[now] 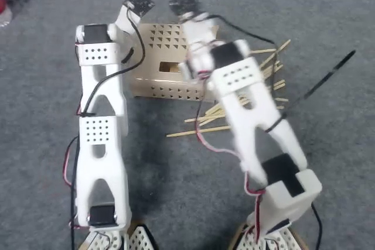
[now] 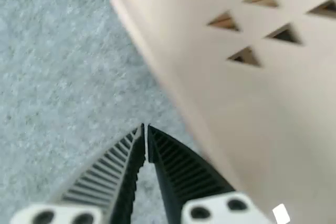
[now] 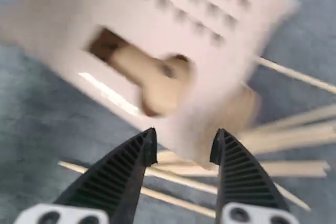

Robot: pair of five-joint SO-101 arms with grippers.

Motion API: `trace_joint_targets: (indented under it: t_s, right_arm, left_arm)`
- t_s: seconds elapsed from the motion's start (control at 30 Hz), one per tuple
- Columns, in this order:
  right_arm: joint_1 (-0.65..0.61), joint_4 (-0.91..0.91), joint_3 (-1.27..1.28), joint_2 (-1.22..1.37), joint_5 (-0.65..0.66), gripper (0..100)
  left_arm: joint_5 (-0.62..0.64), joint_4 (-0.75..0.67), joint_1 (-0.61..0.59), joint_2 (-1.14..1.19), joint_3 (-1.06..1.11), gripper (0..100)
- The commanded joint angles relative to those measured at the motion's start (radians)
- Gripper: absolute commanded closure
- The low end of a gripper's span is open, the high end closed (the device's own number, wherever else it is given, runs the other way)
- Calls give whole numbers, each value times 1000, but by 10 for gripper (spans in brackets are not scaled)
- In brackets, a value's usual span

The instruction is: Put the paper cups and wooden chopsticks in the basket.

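Observation:
The plastic basket (image 1: 158, 89) with triangle cut-outs stands at the far middle of the grey carpet. Wooden chopsticks (image 1: 193, 131) lie scattered at its right side and in front of it. My left gripper (image 2: 145, 129) is shut with nothing in it, low over the carpet right beside the basket's wall (image 2: 252, 103). My right gripper (image 3: 184, 145) is open and holds nothing, just above the basket's corner (image 3: 173, 19) and several chopsticks (image 3: 294, 169). Through the basket's handle slot shows a blurred tan rounded shape (image 3: 157, 85), perhaps a paper cup.
The left arm (image 1: 102, 115) stretches along the basket's left side, and the right arm (image 1: 246, 103) leans over its right end. A thin black strip sticks out from the right arm. A red object (image 1: 4, 4) sits at the far left edge.

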Motion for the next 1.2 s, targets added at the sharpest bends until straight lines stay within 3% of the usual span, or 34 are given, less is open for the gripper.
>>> trace_joint_targets:
  t_s: [0.0,0.1,0.17,0.3,0.6,0.77,1.17]
  right_arm:
    - [134,48,-54,-108,12,849]
    - [257,73,-48,-139,8,998]
    - [312,85,-26,-122,11,964]
    - [344,35,58,-36,12,991]
    - [289,-136,64,145,124,991]
    - [289,-197,64,240,124,991]
    - [160,-222,-40,344,126,991]
  left_arm:
    - [-21,20,-34,-20,-35,988]
    - [-40,12,-43,-26,-36,988]
    - [-38,-21,-44,-26,-36,988]
    - [-34,-95,-38,-20,-35,988]
    - [189,-209,3,-9,-119,988]
    - [218,-288,18,87,-108,988]
    - [210,-284,12,169,-124,988]
